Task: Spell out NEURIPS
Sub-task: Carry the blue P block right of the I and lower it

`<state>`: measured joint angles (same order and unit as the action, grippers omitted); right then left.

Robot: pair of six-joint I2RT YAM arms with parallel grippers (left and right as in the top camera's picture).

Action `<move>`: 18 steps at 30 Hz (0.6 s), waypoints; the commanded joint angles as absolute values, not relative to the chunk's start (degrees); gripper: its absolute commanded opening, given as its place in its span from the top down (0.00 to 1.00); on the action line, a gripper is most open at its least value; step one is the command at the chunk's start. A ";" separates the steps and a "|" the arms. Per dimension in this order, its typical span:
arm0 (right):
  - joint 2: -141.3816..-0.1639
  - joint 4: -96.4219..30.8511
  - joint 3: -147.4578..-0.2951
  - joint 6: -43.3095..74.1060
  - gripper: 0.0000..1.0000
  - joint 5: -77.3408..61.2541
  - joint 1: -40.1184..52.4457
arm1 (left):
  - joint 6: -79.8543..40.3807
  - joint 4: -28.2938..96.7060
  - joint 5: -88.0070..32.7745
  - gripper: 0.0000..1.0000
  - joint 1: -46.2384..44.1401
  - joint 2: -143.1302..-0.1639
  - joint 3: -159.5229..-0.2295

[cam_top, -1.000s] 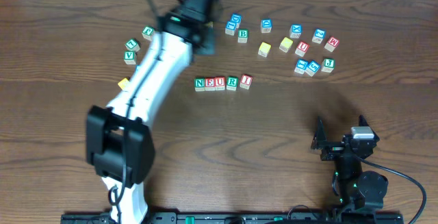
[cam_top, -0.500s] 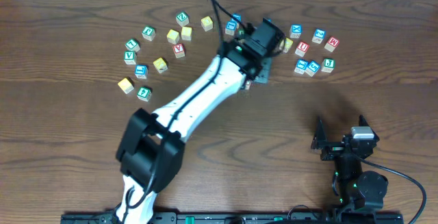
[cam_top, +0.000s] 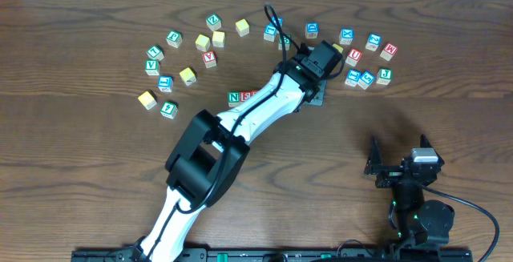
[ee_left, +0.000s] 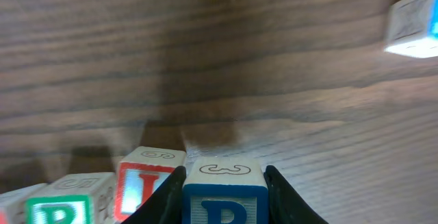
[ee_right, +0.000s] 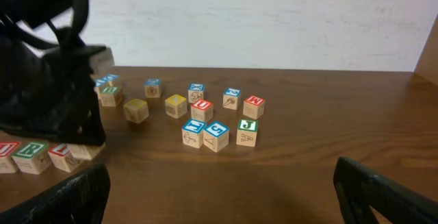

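My left gripper (cam_top: 311,94) is shut on a blue P block (ee_left: 224,193), with a dark finger on each side of it. The P block sits just right of the red I block (ee_left: 147,183), at about the same height. A green R block (ee_left: 65,200) is left of the I. In the overhead view my left arm covers most of the word row; only the green N block (cam_top: 234,97), the red E block beside it and part of the red U block show. My right gripper (cam_top: 397,162) is open and empty near the front right, and it also shows in the right wrist view (ee_right: 222,196).
Loose letter blocks lie at the back right, such as a red U block (cam_top: 353,56) and a green J block (cam_top: 384,75). Another cluster lies at the back left around a red V block (cam_top: 210,58). A yellow block (cam_top: 147,99) lies at the left.
My left arm swung from the back centre over to the right, then came down at the right end of the word row with the P block.
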<state>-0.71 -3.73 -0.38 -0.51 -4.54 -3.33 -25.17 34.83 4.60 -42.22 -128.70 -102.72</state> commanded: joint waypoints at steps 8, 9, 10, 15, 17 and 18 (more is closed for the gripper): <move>-0.38 -3.92 -0.32 -0.05 0.01 -4.84 -3.66 | -25.85 34.54 4.93 0.73 -42.19 -131.61 -102.59; -0.38 -3.92 -0.32 -0.08 0.01 -4.84 -3.66 | -25.82 34.54 4.93 0.73 -42.19 -131.85 -102.59; -0.38 -3.92 -0.32 -0.08 0.01 -4.84 -3.66 | -25.82 34.54 4.95 0.73 -42.19 -132.03 -102.59; -0.38 -3.92 -0.32 -0.08 0.01 -4.84 -3.66 | -25.82 34.39 5.43 0.72 -42.17 -132.35 -102.59; -0.38 -3.92 -0.32 -0.08 0.01 -4.84 -3.66 | -25.82 34.35 5.80 0.73 -42.19 -132.35 -102.59; -0.38 -3.92 -0.32 -0.08 0.01 -4.84 -3.66 | -25.85 34.37 6.09 0.72 -42.17 -132.35 -102.59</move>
